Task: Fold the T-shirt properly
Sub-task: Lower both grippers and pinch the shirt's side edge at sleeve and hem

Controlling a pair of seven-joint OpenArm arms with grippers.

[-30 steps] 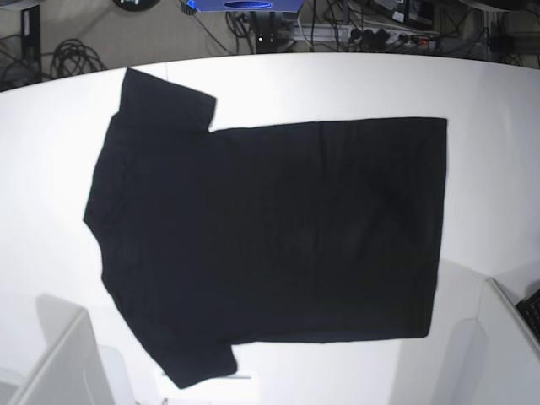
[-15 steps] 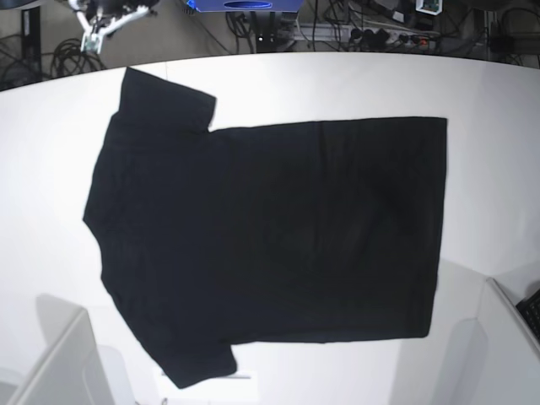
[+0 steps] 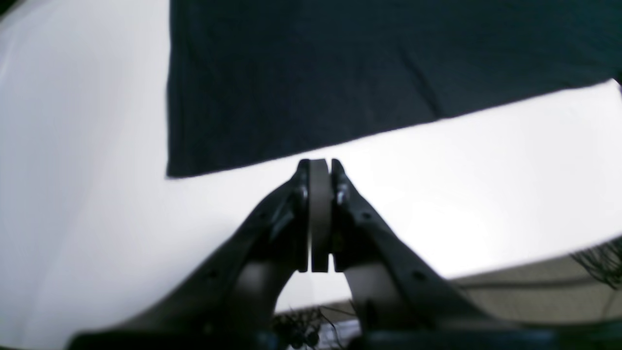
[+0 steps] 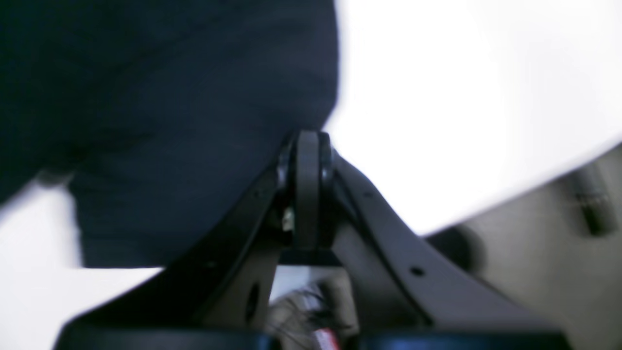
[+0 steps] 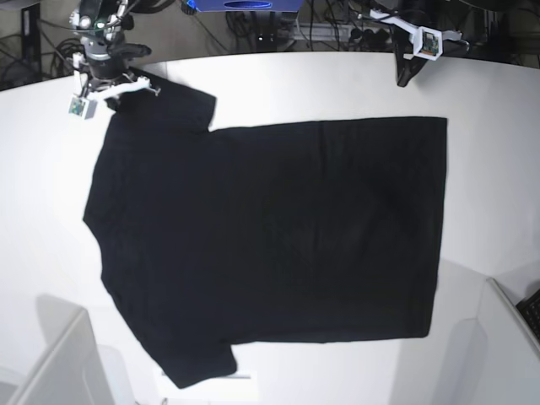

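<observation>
Lying flat and spread on the white desk [image 5: 278, 84]: the black T-shirt [image 5: 270, 236], plain side up, sleeves toward the base view's left and hem toward its right. Unfolded, body smooth with faint creases only.

Hanging over the desk's far edge beyond the hem-side corner of the T-shirt: left end effector [image 3: 319, 165], fingers [image 3: 340, 194] pressed together around the grey pads, gripping nothing. Bare desk below its tip in the left wrist view, shirt edge just past it, not touching.

Poised at the far sleeve [image 5: 173, 101], near the base view's upper left: right end effector [image 4: 306, 141], likewise closed with pads meeting and nothing between them. Tip over the sleeve's edge in the blurred right wrist view; contact with the cloth impossible to tell. Dark sleeve cloth filling the left of that view, white desk on the right.

Tangled cables [image 5: 76, 59] on the floor beyond the desk.
</observation>
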